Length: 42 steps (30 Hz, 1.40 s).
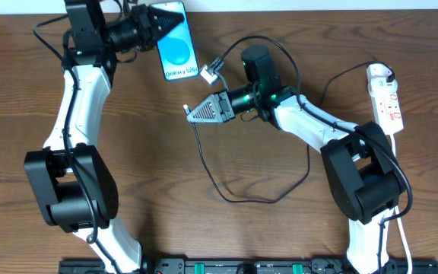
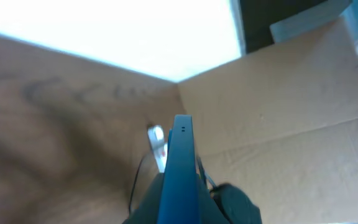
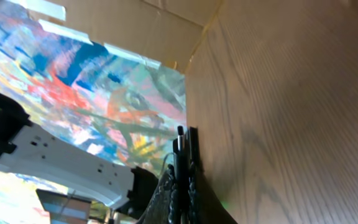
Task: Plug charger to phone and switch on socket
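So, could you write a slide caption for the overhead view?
Left gripper holds the phone; right gripper pinches the charger cable; socket lies far right.

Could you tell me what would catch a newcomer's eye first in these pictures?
The bright blue phone at the top of the table stands out, clamped at its edge by the left gripper. Near the centre, the shut right gripper pinches the thin black charger, whose cable loops across the wood. The white socket lies at the far right edge.
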### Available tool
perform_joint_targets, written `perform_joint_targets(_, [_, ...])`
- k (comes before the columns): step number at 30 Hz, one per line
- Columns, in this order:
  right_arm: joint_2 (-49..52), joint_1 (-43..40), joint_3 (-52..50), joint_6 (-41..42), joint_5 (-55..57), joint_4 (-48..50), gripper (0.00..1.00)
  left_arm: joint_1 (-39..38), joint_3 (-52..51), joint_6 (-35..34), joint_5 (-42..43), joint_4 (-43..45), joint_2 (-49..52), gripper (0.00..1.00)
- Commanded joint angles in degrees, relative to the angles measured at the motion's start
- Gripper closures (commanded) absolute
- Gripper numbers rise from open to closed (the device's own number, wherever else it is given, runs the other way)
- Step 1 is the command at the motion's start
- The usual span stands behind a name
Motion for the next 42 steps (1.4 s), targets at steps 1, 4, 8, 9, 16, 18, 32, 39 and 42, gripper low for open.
perform_joint_targets(1, [0.44,-0.59,-0.02,6.58,-1.18,3.98,0.99,0.94,0.42,-8.63,-0.57,5.42,-1.38,0.93])
perform_joint_targets(4, [0.44,-1.09,-0.02,11.15,-1.18,10.10,0.99,2.14,0.42,-13.86,-0.57,10.43,-1.38,0.93])
perform_joint_targets(8, [0.44,-1.99,-0.02,18.08,-1.16,19.76,0.99,4.09,0.42,-19.56,-0.48,13.77,-1.38,0.93])
perform_joint_targets(9, [0.44,-2.23,-0.02,19.89,-1.16,22.27,0.99,4.50,0.42,-20.28,-0.44,13.77,-1.38,0.93])
perform_joint_targets(16, [0.44,-3.32,-0.02,32.72,-1.16,40.46,0.99,5.20,0.42,-21.75,1.31,13.90,-1.38,0.93])
perform_joint_targets(18, [0.44,-3.28,-0.02,35.67,-1.14,44.35,0.99,4.94,0.42,-21.92,1.27,13.90,-1.38,0.93])
perform_joint_targets(32, [0.44,-3.28,-0.02,42.32,-0.72,49.77,0.99,1.16,0.44,-22.10,2.97,18.69,-1.38,0.93])
perform_joint_targets(39, [0.44,-3.30,-0.02,42.32,1.51,49.94,0.99,0.13,0.42,-22.10,2.93,18.64,-1.38,0.93])
perform_joint_targets(42, [0.44,-3.30,-0.02,42.73,2.29,49.92,0.99,-0.33,0.42,-22.10,2.95,18.64,-1.38,0.93])
